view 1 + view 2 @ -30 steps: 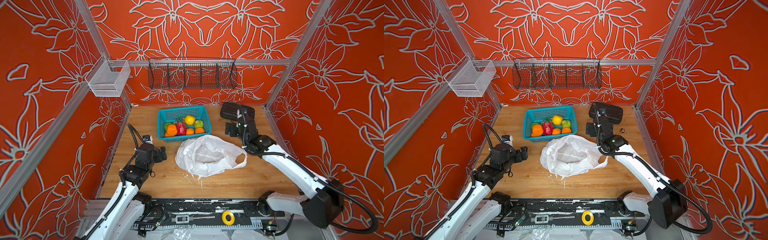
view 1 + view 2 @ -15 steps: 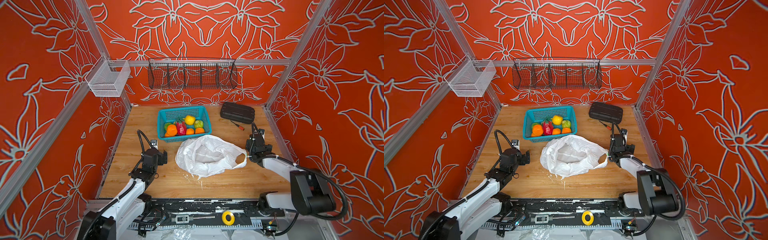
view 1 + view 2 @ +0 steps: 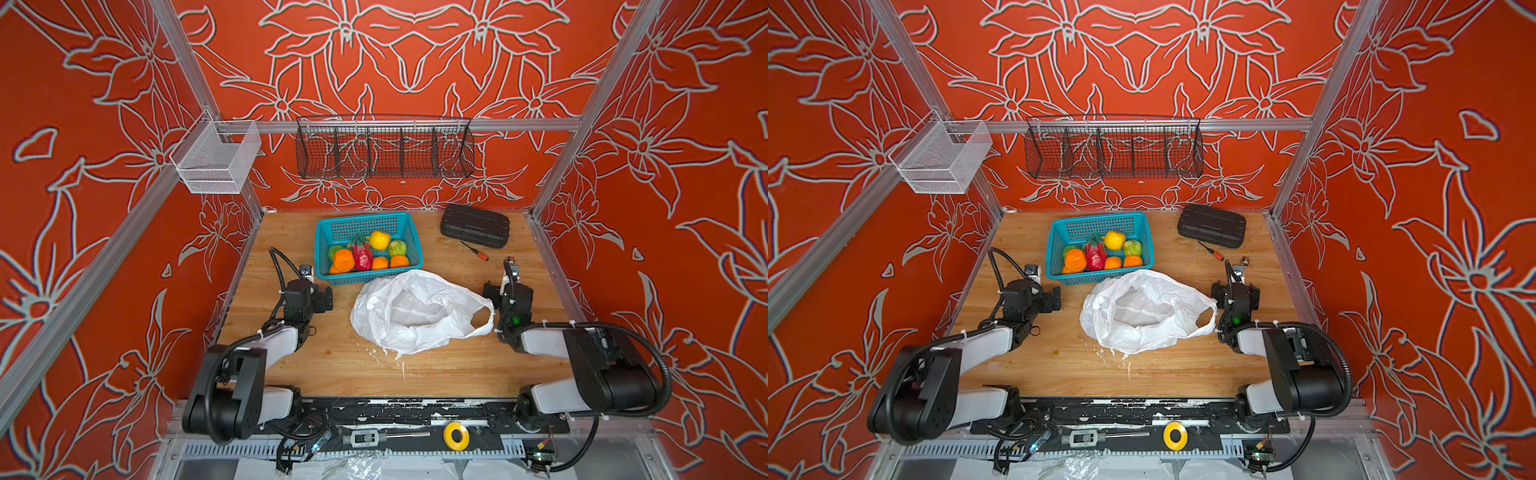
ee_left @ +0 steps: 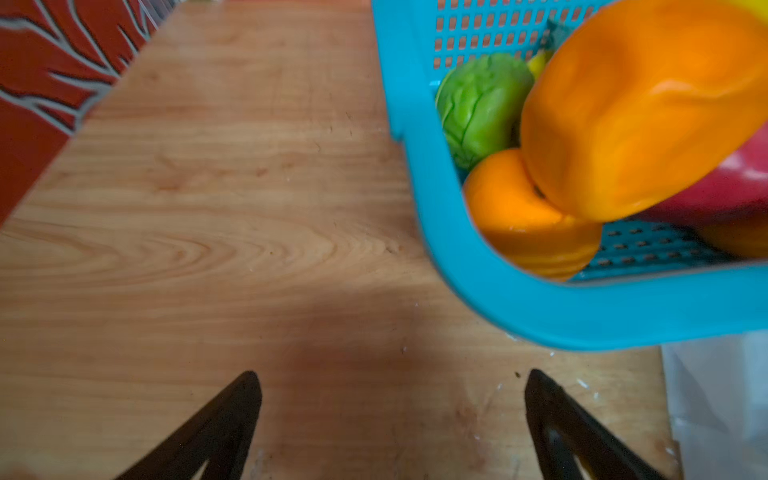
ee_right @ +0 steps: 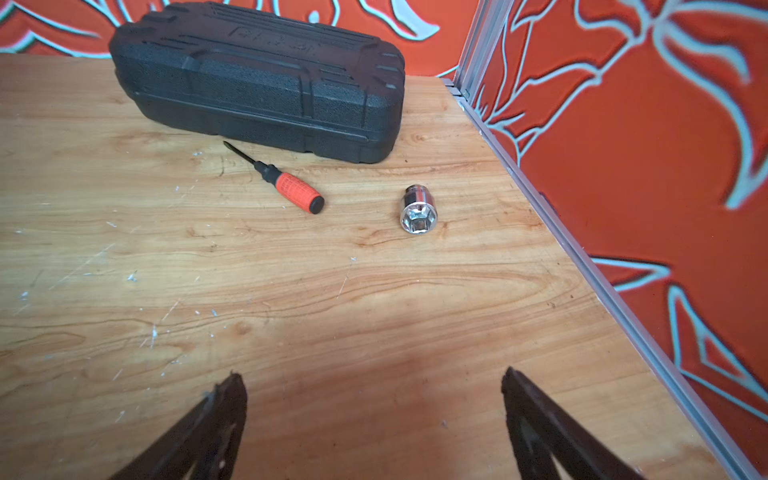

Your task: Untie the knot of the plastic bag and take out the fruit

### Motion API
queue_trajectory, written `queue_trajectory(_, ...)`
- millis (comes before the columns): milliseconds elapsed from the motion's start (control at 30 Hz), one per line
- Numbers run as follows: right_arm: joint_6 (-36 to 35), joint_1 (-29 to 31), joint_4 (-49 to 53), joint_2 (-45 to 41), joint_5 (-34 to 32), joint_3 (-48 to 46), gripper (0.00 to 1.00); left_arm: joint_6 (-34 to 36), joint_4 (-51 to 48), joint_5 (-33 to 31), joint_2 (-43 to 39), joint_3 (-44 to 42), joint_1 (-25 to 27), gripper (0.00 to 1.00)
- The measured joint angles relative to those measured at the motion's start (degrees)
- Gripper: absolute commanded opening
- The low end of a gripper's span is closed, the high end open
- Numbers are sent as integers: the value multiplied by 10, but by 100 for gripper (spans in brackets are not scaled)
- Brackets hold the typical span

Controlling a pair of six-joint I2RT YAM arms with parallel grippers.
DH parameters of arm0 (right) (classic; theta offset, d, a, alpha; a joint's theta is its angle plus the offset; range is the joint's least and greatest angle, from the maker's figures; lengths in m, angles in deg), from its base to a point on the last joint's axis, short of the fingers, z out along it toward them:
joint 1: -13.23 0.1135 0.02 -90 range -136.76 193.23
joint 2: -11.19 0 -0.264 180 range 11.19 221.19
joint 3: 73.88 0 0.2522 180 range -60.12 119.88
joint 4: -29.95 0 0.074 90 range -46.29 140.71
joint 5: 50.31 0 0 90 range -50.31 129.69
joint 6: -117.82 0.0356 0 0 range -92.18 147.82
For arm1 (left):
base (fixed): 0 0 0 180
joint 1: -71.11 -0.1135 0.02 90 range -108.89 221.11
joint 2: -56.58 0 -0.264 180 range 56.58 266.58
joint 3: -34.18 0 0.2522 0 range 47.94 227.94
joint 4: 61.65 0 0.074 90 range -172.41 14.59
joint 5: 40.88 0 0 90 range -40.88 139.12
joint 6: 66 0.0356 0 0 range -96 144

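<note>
Left gripper (image 4: 392,374): jaws spread wide, empty, low over the bare wooden table (image 3: 457,374), left of centre in both top views.

Teal basket (image 3: 361,218), upper centre, holds the fruit (image 3: 365,255): oranges, green ones, a dragon fruit, a yellow one.

Plastic bag (image 3: 415,311): centre, mouth agape, no knot visible, apparently empty. Its long axis runs left-right between the grippers.

Right gripper (image 5: 372,372): spread, empty.

The bag's right end lies just beside the right arm, so that arm is nearer.

Judgement: task looks complete.

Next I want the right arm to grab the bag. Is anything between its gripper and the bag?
Nothing visible does. The right gripper, open, sits close beside the bag at its handle loop, with nothing lying between them. The screwdriver, socket and case lie farther back, off that path.
</note>
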State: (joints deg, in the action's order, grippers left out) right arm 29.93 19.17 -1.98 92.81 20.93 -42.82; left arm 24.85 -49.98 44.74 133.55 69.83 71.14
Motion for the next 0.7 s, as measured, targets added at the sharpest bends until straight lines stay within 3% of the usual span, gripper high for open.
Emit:
queue_trajectory(233, -2, -2, -12, 0, 8, 0, 97, -8, 6, 35, 7, 15, -20, 97)
queue_trajectory(700, -2, -2, -10, 0, 13, 0, 97, -9, 8, 45, 7, 15, -20, 97)
